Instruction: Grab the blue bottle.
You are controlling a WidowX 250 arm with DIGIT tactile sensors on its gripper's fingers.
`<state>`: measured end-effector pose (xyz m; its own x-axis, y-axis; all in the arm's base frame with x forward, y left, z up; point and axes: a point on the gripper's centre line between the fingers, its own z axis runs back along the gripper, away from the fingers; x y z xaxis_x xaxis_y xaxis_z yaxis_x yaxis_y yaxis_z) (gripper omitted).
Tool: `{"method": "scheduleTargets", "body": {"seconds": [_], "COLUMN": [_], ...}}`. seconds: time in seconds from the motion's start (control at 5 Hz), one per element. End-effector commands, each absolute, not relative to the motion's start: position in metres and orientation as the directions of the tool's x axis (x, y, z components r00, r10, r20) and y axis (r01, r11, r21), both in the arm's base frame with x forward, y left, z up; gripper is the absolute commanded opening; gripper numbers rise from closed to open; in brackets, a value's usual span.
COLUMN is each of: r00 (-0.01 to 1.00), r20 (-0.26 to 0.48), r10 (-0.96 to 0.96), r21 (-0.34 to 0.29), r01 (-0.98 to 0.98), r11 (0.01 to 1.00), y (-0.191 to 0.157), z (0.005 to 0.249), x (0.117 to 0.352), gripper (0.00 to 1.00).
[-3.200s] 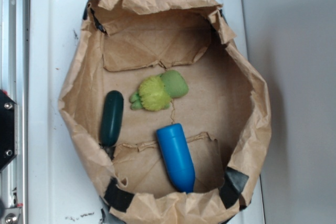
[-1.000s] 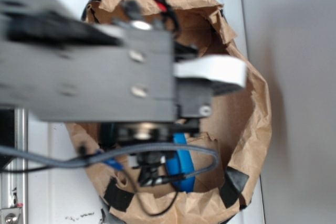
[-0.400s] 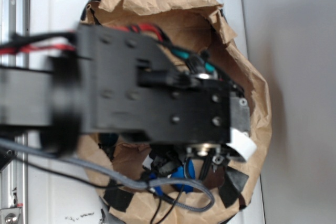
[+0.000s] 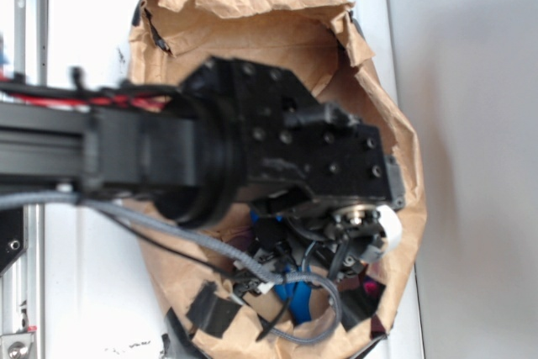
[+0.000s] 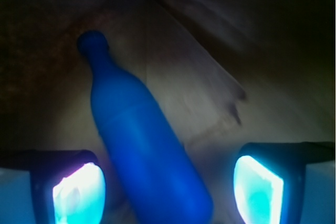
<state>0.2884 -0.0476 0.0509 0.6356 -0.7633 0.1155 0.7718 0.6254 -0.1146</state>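
Note:
The blue bottle [image 5: 142, 140] lies on the brown paper floor of the bag, its narrow neck pointing up-left in the wrist view and its wide rounded end low between the fingers. My gripper [image 5: 168, 192] is open, with its glowing pads [image 5: 79, 195] standing on either side of the bottle's wide end, apart from it. In the exterior view only a small blue patch of the bottle [image 4: 296, 298] shows under the black arm and cables, and the gripper [image 4: 332, 279] is low inside the bag near its front.
The crumpled brown paper bag [image 4: 252, 14] rests on a white tabletop [image 4: 84, 39], its walls close around the gripper. The black arm [image 4: 210, 157] reaches in from the left and covers most of the bag's inside. Grey cables [image 4: 168, 233] hang below it.
The arm has gone lower into the bag and a little toward the front. The bag's walls are pushed inward and its front edge is deformed.

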Motion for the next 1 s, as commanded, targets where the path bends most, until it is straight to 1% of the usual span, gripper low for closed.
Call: {"method": "scheduleTargets", "body": {"seconds": [0.0,0.2,0.4,0.6,0.8], "r00": [0.592,0.607,0.617,0.655,0.731], "r20": [0.158,0.175,0.196,0.186,0.095], "r10": [-0.790,-0.775,-0.762,-0.732,-0.676], "r21": [-0.077,-0.071,-0.076,-0.089,0.076], "r01": [0.805,0.793,0.784,0.754,0.672], "r11": [0.588,0.605,0.616,0.651,0.737], "y": [-0.054,-0.054,-0.053,-0.031,-0.004], "z": [0.044,0.051,0.065,0.100,0.136], "x": [0.279,0.280,0.282,0.332,0.341], "gripper": [0.00,0.00,0.00,0.00,0.00]}}
